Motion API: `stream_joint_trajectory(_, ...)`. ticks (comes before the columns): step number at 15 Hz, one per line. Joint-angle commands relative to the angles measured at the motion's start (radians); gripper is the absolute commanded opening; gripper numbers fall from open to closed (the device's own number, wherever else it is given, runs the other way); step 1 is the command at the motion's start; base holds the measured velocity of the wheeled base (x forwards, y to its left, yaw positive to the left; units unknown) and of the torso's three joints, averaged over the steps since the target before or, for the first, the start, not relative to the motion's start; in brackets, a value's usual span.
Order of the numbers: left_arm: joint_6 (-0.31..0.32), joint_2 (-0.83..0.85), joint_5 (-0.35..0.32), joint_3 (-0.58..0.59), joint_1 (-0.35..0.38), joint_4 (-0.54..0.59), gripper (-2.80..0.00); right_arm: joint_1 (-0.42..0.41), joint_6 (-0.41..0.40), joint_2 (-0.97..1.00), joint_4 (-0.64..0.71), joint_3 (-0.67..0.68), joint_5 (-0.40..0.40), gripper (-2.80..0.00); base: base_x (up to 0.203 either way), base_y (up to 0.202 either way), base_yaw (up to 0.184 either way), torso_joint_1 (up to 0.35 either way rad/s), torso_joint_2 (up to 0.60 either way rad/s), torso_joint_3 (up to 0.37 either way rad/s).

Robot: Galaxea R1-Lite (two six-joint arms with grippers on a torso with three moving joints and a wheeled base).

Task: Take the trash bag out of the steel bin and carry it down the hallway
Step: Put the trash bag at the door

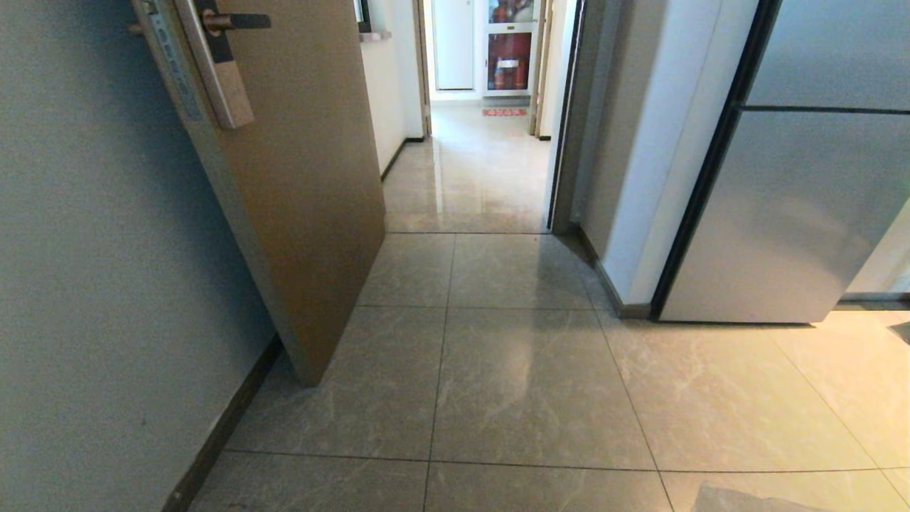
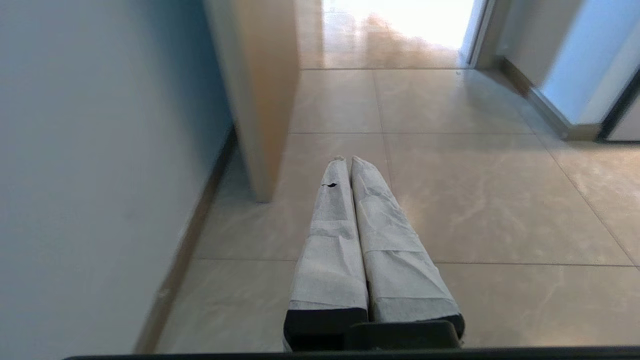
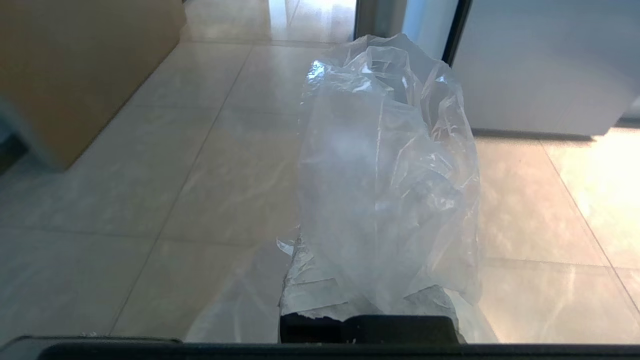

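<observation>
Carrying suits the right pincer (image 3: 370, 280), clamped on the clear trash bag (image 3: 385, 165); steer between open wooden door (image 1: 298, 178) and fridge (image 1: 803, 199) into the hallway (image 1: 476, 171), left pincer (image 2: 348, 162) closed, empty.

- Glossy grey-beige stone-look floor tiles (image 1: 526, 384) run from the near room through an open doorway.
- A tan wooden door (image 1: 306, 185) stands open against the grey-blue wall (image 1: 92, 270) on the left, its metal handle plate (image 1: 217, 64) near the top edge.
- A dark baseboard (image 1: 227, 419) lines that wall.
- A tall silver refrigerator (image 1: 796, 206) stands on the right beside a white wall corner (image 1: 640, 163).
- Beyond the threshold, bright light reflects off the passage floor (image 1: 476, 171); a white cabinet with red contents (image 1: 509, 50) stands at the far end.
</observation>
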Motion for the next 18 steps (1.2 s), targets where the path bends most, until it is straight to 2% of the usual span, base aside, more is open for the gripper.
stream_joint_trajectory(1,0.0,0.0,0.001,0.0,0.001,-0.002,-2.8,0.0,0.0,0.0,0.0,0.0,0.0,-2.8,0.197,-0.183,0.003,-0.002,0.0,-0.002)
stream_joint_trajectory(5,0.0,0.0,0.001,0.0,0.001,-0.002,-2.8,0.0,0.0,0.002,0.0,0.0,0.0,-2.8,0.186,-0.186,0.0,0.004,0.0,0.001)
stream_joint_trajectory(7,0.0,0.0,0.001,0.0,0.001,-0.002,-2.8,-0.001,0.0,0.0,0.0,0.0,0.0,-2.8,0.029,-0.061,0.001,-0.002,0.0,0.0)
stream_joint_trajectory(18,0.0,0.0,0.001,0.0,0.001,-0.002,-2.8,0.0,0.0,0.0,0.0,0.0,0.0,-2.8,0.0,0.0,0.0,0.0,0.0,0.0)
